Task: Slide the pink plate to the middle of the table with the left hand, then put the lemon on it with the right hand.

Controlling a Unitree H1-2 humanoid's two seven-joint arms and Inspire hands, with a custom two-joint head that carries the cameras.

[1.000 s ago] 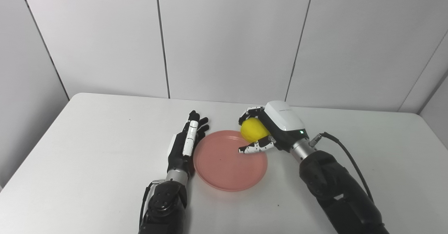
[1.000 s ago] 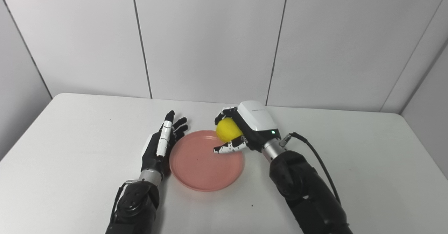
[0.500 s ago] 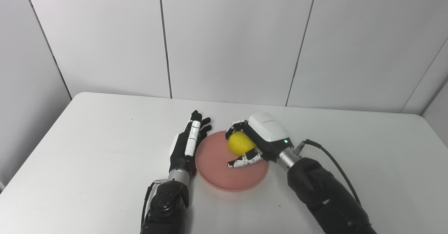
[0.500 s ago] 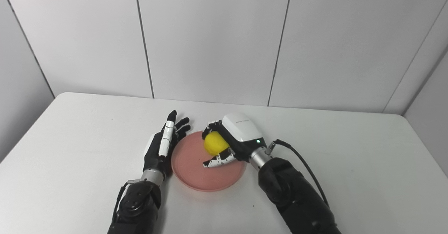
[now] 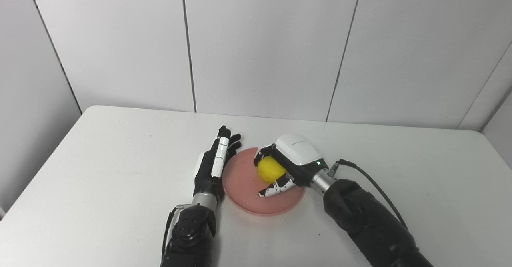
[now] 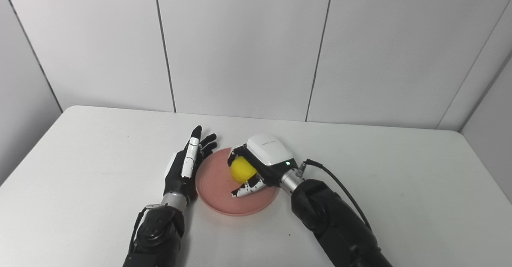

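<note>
a white table [image 5: 100, 171] seen from the robot's head, with grey wall panels behind it; near the middle of the table lies a round pink plate [image 5: 244, 195], flat and upright; the left hand [image 5: 212, 165] rests just beside the plate's left rim, standing on its edge with the fingers stretched out together and pointing away from the robot, holding nothing; whether it touches the rim cannot be told from here; the right hand [image 5: 286, 167] comes in from the right and sits over the plate's far-right part, fingers curled around a yellow lemon [image 5: 270, 169] with the thumb below it pointing toward the plate's centre; the lemon is gripped, and it is low over the plate's inner surface; whether its underside already touches the plate is not clear in either view; a black cable [image 5: 372, 183] trails from the right wrist.

the relation that matters now: the lemon is directly above the plate, inside the rim, a little right of and beyond the plate's middle, so the plate lies straight below the right hand and no sideways travel seems needed; the lemon looks nearly round from here, so its long axis cannot be made out; judging by this, the sliding step looks done and the placing step is near its end; what remains is probably a small lowering and a release, with some risk of the lemon rolling toward the rim.
</note>
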